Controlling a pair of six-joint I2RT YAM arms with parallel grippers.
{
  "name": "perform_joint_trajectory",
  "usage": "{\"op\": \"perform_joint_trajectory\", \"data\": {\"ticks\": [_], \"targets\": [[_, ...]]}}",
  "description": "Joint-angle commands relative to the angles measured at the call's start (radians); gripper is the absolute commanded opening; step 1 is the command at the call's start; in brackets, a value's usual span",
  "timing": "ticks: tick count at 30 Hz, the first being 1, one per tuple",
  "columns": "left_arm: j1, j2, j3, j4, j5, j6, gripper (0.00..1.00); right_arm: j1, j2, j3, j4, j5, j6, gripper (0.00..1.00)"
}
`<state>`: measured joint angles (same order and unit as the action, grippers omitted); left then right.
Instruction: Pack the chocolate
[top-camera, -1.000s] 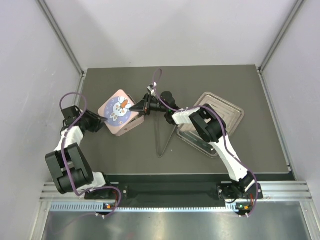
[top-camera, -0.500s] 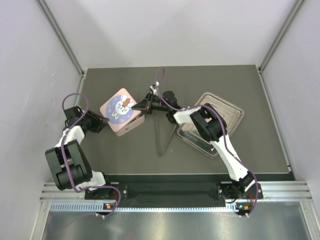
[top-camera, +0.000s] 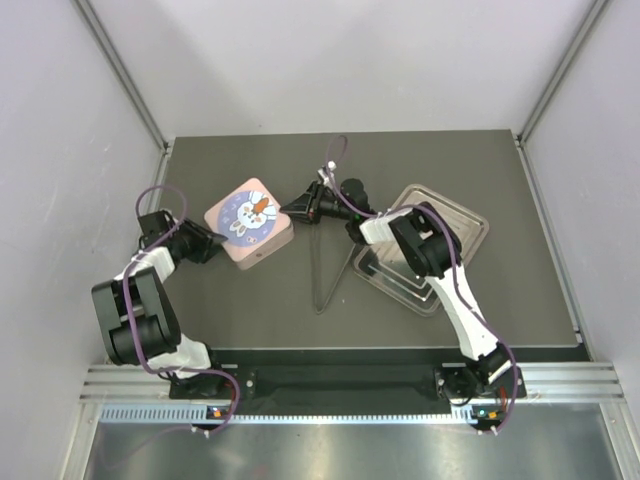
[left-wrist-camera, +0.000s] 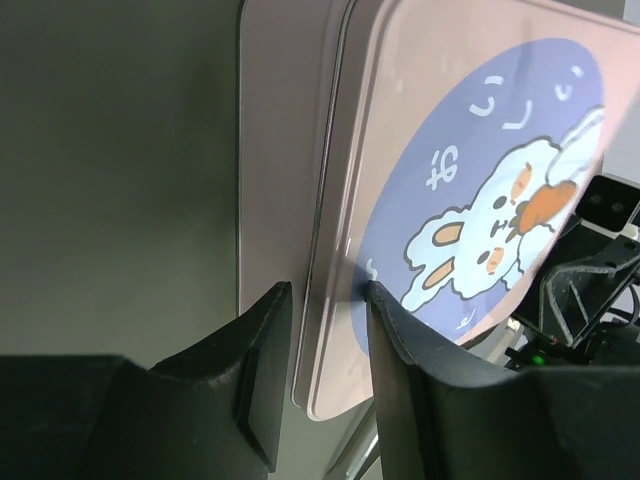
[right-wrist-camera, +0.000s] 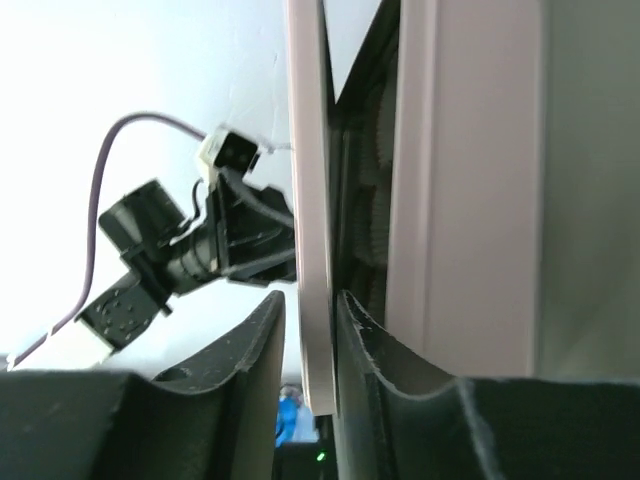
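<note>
- Dark grey table (top-camera: 250, 310) inside a white-walled enclosure; both arms reach in to a pink square tin (top-camera: 250, 225) with a rabbit on its lid (left-wrist-camera: 480, 200).
- left gripper (top-camera: 208, 240): at the tin's left corner, one fingertip (left-wrist-camera: 385, 310) on the lid face, the other against the side wall. Looks clamped on the tin.
- right gripper (top-camera: 297, 208): jaws straddle the lid's right edge, slightly apart, with a sliver of light beside one finger (right-wrist-camera: 262, 345).
- Lid is raised off the base on that side, leaving a dark wedge gap.
- chocolate: can't make it out in any view; the tin interior is too dark.
- Metal tray (top-camera: 465, 225) at right, thin tongs (top-camera: 322, 285) lying mid-table.
</note>
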<state>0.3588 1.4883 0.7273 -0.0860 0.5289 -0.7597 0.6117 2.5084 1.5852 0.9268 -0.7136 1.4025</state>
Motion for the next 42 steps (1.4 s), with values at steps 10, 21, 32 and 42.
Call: {"op": "perform_joint_trajectory", "data": {"ticks": [10,21,32,42], "targets": [[-0.037,0.04,0.058,0.012,-0.043,0.019,0.4,-0.092,-0.167,-0.044,-0.163,0.032,-0.264,0.33],[-0.038,-0.042,0.178,-0.133,-0.096,0.048,0.47,-0.067,-0.335,0.027,-0.634,0.219,-0.678,0.23],[-0.063,0.024,0.27,0.054,-0.052,-0.044,0.41,0.036,-0.254,0.166,-0.629,0.143,-0.685,0.0],[-0.146,0.343,0.339,0.229,0.002,-0.084,0.34,0.072,-0.039,0.266,-0.568,0.147,-0.596,0.0]]}}
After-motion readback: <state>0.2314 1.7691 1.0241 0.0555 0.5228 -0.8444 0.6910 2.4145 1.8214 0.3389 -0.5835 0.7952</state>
